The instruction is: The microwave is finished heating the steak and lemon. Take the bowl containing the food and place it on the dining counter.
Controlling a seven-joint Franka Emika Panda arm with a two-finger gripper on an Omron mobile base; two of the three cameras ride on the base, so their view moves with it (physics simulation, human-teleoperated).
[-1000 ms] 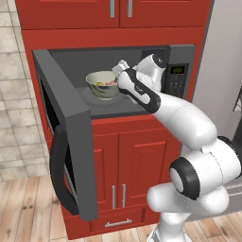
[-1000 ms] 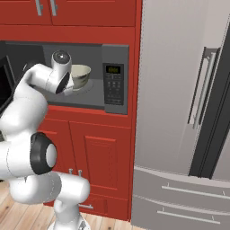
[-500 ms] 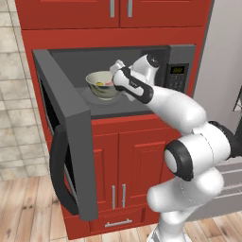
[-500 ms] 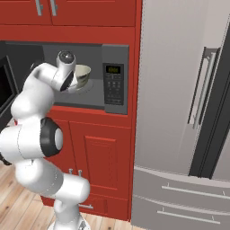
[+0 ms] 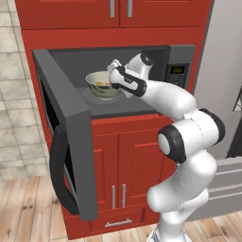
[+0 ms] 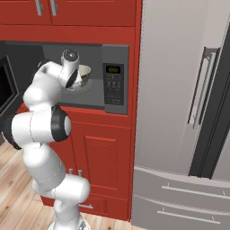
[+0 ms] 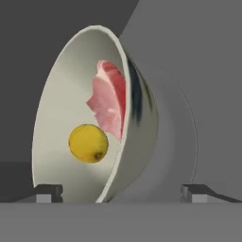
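Note:
The microwave (image 5: 179, 71) stands open, its door (image 5: 66, 142) swung out to the left. Inside it, the bowl (image 5: 101, 84) sits upright on the round turntable (image 7: 182, 142). In the hand view the bowl (image 7: 61, 108) holds the pink steak (image 7: 109, 101) and the yellow lemon (image 7: 88, 143). My gripper (image 5: 113, 78) reaches into the cavity at the bowl's right rim. It is open, with one fingertip (image 7: 47, 191) inside the rim and the other outside. From the right, the bowl (image 6: 84, 72) peeks out behind my hand. The dining counter is out of view.
The open door with its thick black handle (image 5: 56, 175) juts toward me on the left. Red cabinets (image 5: 118, 156) sit below the microwave and above it. A steel fridge (image 6: 179, 112) stands to the right. The floor is wood.
The gripper has edged a little left toward the bowl's rim, and the arm's elbow has swung up. The bowl has stayed where it was.

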